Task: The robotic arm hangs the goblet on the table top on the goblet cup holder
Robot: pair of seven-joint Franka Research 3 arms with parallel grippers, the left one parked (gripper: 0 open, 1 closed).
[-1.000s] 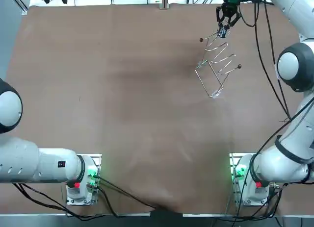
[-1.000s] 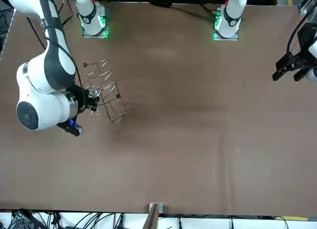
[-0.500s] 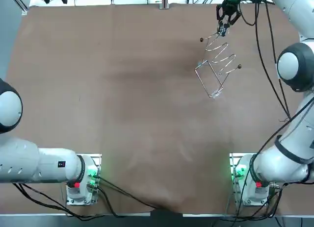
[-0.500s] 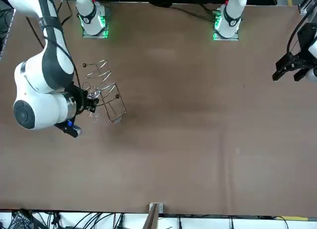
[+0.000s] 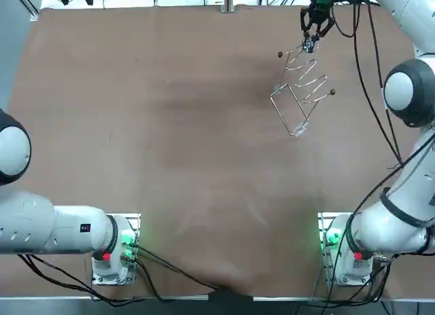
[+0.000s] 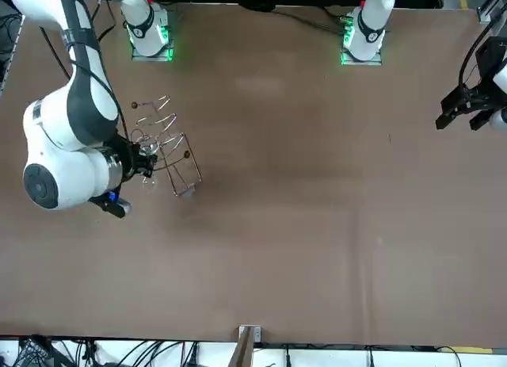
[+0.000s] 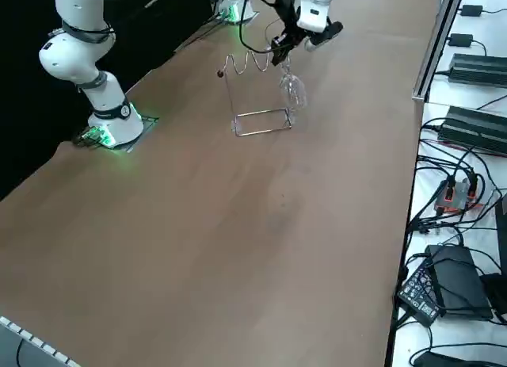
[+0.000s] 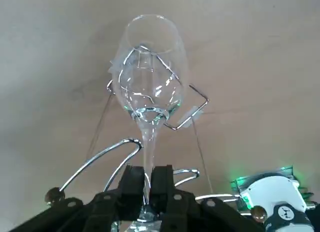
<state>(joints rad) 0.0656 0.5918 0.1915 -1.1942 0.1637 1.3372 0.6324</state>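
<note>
Nearest the arm bases I see only bare brown counter (image 5: 204,186). Farther out, in the right half, stands the rack (image 5: 298,101), thin wire with a rectangular foot on the counter and wavy prongs on top. At the rack's far side, level with the prongs, my right pincer (image 8: 146,178) is pinched on the stem of the goblet (image 8: 150,76). The goblet hangs bowl-down under the pincer, just beside the prongs and above the counter. I cannot tell whether its stem sits between two prongs or only next to them
</note>
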